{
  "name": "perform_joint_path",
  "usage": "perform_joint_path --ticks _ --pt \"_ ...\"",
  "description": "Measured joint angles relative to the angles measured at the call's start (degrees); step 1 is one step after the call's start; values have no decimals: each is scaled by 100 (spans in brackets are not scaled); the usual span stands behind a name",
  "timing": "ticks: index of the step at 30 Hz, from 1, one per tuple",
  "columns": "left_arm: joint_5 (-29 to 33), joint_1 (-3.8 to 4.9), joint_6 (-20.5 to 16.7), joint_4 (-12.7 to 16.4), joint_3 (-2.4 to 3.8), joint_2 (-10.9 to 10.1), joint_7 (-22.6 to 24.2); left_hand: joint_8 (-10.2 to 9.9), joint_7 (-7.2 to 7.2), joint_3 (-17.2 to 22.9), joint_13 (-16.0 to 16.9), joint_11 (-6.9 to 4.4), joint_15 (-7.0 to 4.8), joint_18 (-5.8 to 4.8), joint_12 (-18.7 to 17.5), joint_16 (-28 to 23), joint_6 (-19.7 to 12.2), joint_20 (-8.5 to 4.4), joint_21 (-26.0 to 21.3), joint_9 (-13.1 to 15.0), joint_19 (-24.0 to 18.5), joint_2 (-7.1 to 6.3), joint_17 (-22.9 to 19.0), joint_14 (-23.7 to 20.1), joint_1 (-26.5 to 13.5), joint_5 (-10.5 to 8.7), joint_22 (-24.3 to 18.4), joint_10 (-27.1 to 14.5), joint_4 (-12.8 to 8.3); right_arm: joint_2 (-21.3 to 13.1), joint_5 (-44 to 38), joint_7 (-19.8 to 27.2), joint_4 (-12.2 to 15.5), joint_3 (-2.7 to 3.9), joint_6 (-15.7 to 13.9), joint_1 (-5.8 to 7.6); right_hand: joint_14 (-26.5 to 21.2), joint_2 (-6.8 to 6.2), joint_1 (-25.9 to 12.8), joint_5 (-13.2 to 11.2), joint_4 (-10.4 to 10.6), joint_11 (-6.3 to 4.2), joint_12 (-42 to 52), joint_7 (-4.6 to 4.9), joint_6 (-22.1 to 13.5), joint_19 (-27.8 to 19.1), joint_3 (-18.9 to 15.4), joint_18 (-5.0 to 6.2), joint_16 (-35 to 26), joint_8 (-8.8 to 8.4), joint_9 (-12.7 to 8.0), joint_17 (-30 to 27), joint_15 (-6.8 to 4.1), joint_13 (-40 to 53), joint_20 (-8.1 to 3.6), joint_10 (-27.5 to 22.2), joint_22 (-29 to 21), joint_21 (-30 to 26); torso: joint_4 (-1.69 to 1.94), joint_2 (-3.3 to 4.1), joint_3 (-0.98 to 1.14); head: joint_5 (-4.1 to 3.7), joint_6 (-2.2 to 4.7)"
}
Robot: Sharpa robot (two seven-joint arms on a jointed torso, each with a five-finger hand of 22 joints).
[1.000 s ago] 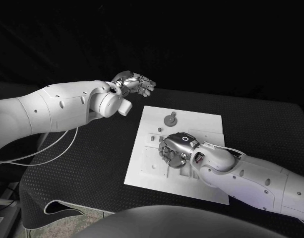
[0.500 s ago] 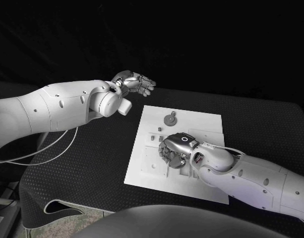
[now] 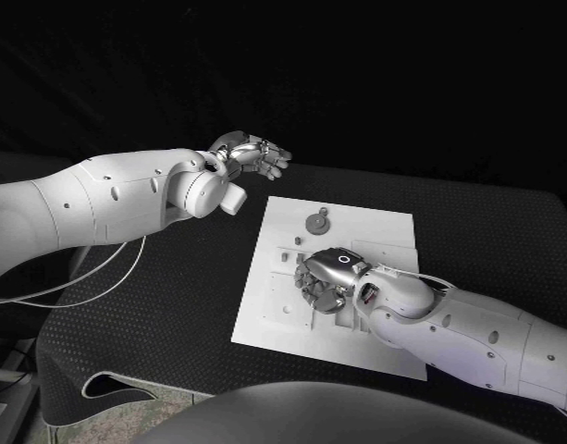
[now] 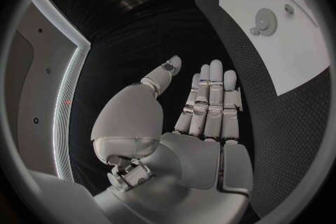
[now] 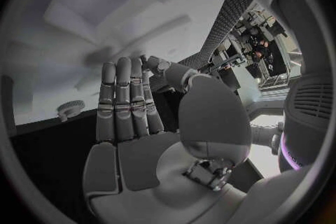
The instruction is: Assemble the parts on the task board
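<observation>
On the black tabletop (image 3: 163,305): white task board (image 3: 376,231). Right hand (image 3: 328,279) over its middle, fingers curled; whether it holds a part cannot be told. Gear part (image 3: 316,222) near board's far edge. Left hand (image 3: 250,157) beyond board, spread, empty.

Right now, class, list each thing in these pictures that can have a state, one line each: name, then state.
left hand: open, fingers straight, holding nothing, raised beyond the board's far left corner.
right hand: over the middle of the task board, palm down; whether it holds a part cannot be told.
task board: lying flat on the table.
round gear part: lying flat at the board's far end, untouched.
</observation>
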Motion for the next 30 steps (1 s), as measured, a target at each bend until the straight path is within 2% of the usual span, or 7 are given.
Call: perform_joint_path --ticks 1,6,11,13,23,26,30 --pt "0 0 1 0 0 0 -1 0 0 0 0 0 0 0 0 0 0 0 0 -2 0 0 0 0 0 0 0 0 0 -3 20 8 -1 1 -4 2 -31 -30 -30 23 -9 57 -147 31 -37 -33 -65 13 0 -33 -14 13 13 -1 14 -142 0 0 2 -1 1 -2 0" --pt "0 0 5 -2 0 -9 -8 0 0 0 0 0 0 0 0 0 0 0 0 -5 0 0 5 0 0 0 0 0 0 -23 115 45 1 0 -21 2 -121 -95 -95 104 -62 40 -285 130 -260 -153 -319 34 -55 -160 -83 96 80 -1 93 -282 38 -34 4 -3 -1 -4 0" --pt "0 1 10 -2 0 -9 -10 0 0 0 0 0 0 0 0 0 0 0 0 -5 0 0 5 0 0 0 -1 0 0 -47 205 78 14 -3 -34 0 -121 -96 -95 104 -64 85 -303 138 -268 -153 -321 34 -55 -160 -86 100 80 -5 93 -332 42 -34 2 -3 0 -4 0" --pt "0 1 11 -3 -1 -9 -12 0 0 0 0 0 0 0 0 0 0 0 0 -5 0 0 5 0 0 0 -1 0 0 -71 238 92 38 -4 -47 -1 -122 -128 -126 319 -66 252 -326 172 -344 -153 -437 31 -55 -202 -109 132 82 -177 94 -519 64 -34 2 -3 2 -4 0" --pt "1 1 18 -26 -1 -12 -15 0 0 0 -5 0 0 0 0 0 0 0 0 -5 0 0 11 0 0 0 4 0 0 -329 369 89 317 -13 -168 62 -140 -127 -125 393 -73 356 -303 180 -371 -154 -504 -67 -51 -203 -131 171 101 -277 95 -661 78 -34 -2 -3 6 -31 1" --pt "1 1 20 -50 -1 -13 -16 0 0 0 -5 0 0 0 0 0 0 0 0 -5 0 0 16 0 0 0 4 0 0 -466 494 85 550 103 -160 188 -136 -127 -125 393 -62 357 -298 180 -371 -154 -515 -72 -51 -203 -139 194 97 -278 95 -661 80 -34 -5 -4 6 -54 21" --pt "1 2 24 -86 -1 -15 -16 0 0 0 -5 0 0 0 0 0 0 0 0 -4 0 0 17 0 0 0 4 0 0 -739 723 85 968 370 -67 429 -16 -127 -125 416 -15 337 -276 180 -371 -8 -619 -147 -6 -202 -171 296 23 -295 -4 -682 156 92 -13 -4 9 -91 65"
